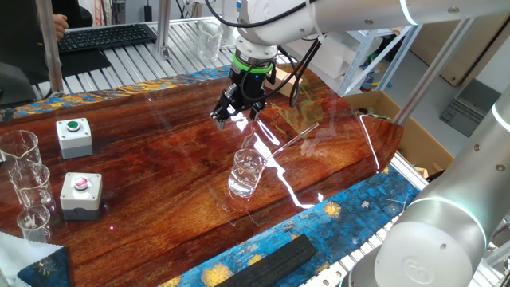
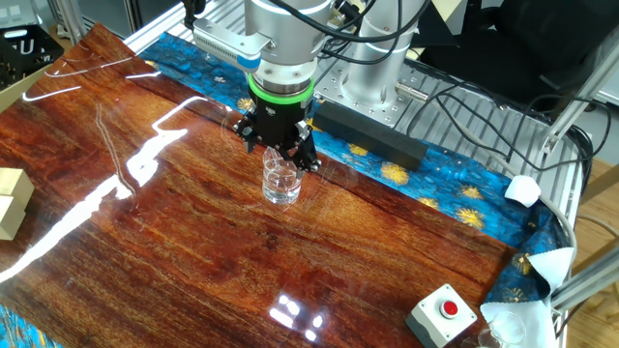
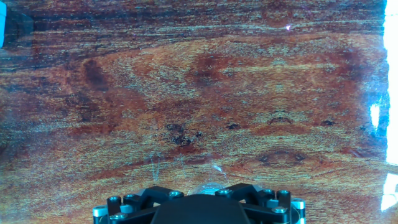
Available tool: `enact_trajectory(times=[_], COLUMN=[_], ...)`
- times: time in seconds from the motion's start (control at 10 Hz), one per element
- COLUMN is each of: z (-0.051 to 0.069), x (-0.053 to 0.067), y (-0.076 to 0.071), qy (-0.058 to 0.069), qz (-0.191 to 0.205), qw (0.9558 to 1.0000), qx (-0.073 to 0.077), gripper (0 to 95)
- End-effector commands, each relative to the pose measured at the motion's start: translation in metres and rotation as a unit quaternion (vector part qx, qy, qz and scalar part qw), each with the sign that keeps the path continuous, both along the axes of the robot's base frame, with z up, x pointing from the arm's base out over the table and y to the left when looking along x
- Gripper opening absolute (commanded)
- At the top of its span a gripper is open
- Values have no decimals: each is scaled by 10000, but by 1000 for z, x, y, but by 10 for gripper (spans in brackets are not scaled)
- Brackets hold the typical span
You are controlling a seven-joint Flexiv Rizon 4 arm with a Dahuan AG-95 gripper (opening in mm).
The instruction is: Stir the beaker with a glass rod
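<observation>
Gripper: I read jaws spread, empty, above table | beaker: upright | glass rod: faint, leaning in beaker | risk: fingers skid off rod, tip beaker.

Beaker: small clear glass cylinder with a flared rim, standing upright on the glossy reddish wood tabletop, near its middle.
Beaker, the other fixed view: upright, faint pale markings on the wall; whether it holds any liquid cannot be told.
Glass rod: thin transparent stick seen as a pale glinting line, leaning out of the beaker, its upper end slanting up and away over the rim; its lower end is hard to make out.
</observation>
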State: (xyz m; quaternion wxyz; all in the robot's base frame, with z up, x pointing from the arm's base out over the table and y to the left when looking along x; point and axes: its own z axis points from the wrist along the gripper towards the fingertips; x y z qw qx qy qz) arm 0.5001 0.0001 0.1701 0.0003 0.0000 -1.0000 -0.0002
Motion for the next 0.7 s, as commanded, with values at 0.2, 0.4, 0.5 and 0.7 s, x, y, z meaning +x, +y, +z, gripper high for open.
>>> enact_trajectory(times=[0.2, 0.4, 0.5, 0.7], z=[0, 0, 0, 0], x=[0, 0, 0, 0], y=[0, 0, 0, 0], qy=[-70, -69, -70, -70], qz=[-751, -751, -751, -751], qw=[9971, 9971, 9971, 9971], qx=[105, 108, 108, 111], gripper=[0, 0, 0, 0])
